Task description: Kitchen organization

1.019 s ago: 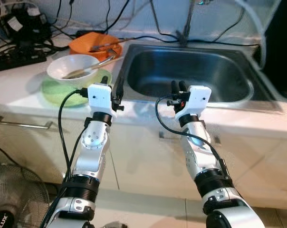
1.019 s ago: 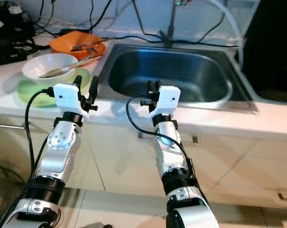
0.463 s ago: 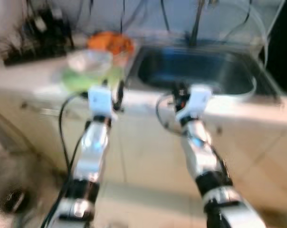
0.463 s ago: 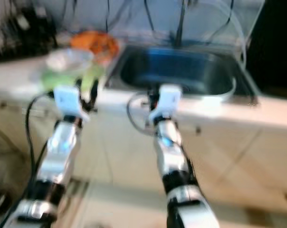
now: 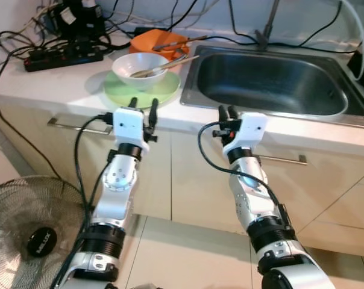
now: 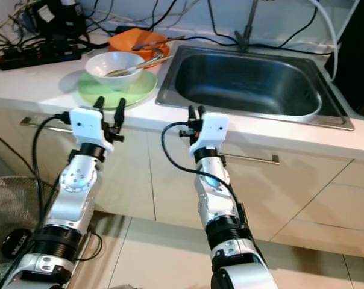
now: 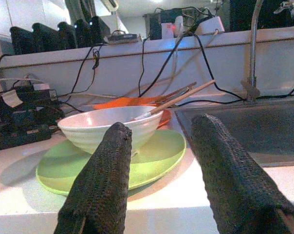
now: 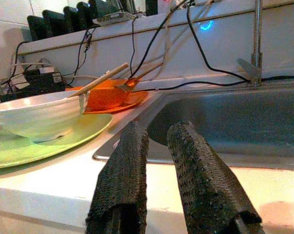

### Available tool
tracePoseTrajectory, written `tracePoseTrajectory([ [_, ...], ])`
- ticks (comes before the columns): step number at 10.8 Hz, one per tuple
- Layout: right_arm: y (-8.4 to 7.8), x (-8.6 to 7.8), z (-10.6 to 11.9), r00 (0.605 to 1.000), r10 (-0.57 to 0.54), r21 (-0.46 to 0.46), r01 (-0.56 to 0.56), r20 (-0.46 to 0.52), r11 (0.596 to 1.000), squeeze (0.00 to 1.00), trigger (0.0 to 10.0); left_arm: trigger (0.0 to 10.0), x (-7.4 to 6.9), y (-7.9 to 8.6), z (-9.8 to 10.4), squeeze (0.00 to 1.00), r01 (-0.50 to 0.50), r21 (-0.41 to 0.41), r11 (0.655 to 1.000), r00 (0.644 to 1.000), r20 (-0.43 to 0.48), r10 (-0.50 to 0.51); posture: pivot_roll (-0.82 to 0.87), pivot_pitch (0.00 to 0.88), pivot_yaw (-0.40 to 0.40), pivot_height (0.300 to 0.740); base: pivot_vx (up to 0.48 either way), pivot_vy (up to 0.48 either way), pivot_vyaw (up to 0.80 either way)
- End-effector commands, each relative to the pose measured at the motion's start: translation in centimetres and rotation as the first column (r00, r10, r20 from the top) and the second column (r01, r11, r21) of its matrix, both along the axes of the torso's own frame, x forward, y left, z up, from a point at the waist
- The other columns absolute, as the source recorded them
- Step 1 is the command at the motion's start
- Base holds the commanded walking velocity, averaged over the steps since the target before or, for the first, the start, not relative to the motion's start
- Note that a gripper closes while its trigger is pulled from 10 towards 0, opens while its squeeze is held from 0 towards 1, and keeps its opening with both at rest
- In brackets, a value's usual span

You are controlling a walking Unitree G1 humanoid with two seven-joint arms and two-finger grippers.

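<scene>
A white bowl (image 5: 140,64) holding chopsticks and a spoon sits on a green plate (image 5: 143,90) on the counter, left of the steel sink (image 5: 272,81). An orange plate (image 5: 160,43) with utensils lies behind them. My left gripper (image 5: 143,107) is open and empty, held at the counter's front edge just short of the green plate (image 7: 147,161). My right gripper (image 5: 226,112) hangs before the sink's front left corner, its fingers (image 8: 127,165) close together and holding nothing.
A power strip with tangled cables (image 5: 61,57) lies at the counter's back left. The faucet (image 5: 267,24) rises behind the sink. Cabinet fronts with bar handles (image 5: 79,125) stand below the counter. A fan (image 5: 31,232) lies on the floor at left.
The camera has pulled back and shifted left, so the counter looks farther off and the cabinets and fan show. Both arms hold the same pose; the dishes have not moved.
</scene>
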State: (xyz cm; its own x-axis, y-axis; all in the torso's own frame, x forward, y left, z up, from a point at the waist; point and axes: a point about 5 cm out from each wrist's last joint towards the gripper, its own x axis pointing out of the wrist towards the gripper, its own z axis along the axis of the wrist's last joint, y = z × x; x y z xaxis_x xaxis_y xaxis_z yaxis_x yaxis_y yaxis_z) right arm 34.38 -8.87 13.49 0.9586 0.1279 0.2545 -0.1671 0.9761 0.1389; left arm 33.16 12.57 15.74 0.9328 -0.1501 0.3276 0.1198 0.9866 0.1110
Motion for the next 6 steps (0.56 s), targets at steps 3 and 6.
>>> tracePoseTrajectory([
  [3, -0.23, 0.13, 0.27, 1.0, -0.008, 0.008, 0.008, 0.001, 1.0, 0.0, 10.0, 10.0, 0.01, -0.48, 0.36, 0.0, 0.024, -0.012, 1.0, 1.0, 0.004, -0.024, 0.04, 0.028, 0.026, 0.74, 0.0, 0.084, 0.0],
  [6, -0.23, 0.13, 0.25, 1.0, -0.01, 0.011, 0.01, -0.002, 1.0, 0.0, 10.0, 10.0, 0.05, -0.35, 0.26, 0.0, 0.016, -0.001, 1.0, 1.0, 0.001, -0.016, 0.04, 0.03, 0.026, 0.74, 0.0, 0.412, 0.0],
])
